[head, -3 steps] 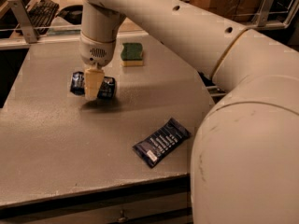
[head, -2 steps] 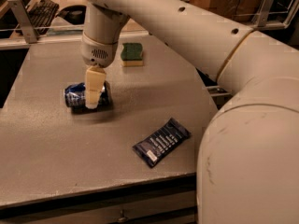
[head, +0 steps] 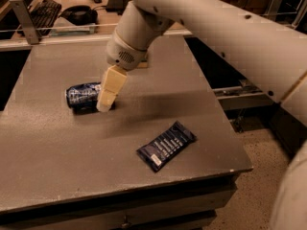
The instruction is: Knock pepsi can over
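The pepsi can, dark blue with white markings, lies on its side on the grey table at the middle left. Its long axis runs left to right. My gripper comes down from the upper right on the cream arm. Its tip is at the can's right end, touching or just in front of it, and covers that end.
A flat dark blue snack wrapper lies near the table's front right. A keyboard and a dark rounded object sit on the desk behind. The table's right edge drops to the floor.
The can has shifted a little to the left and front and lies on its side. My gripper has moved from over its middle to its right end. The wrapper has not moved.
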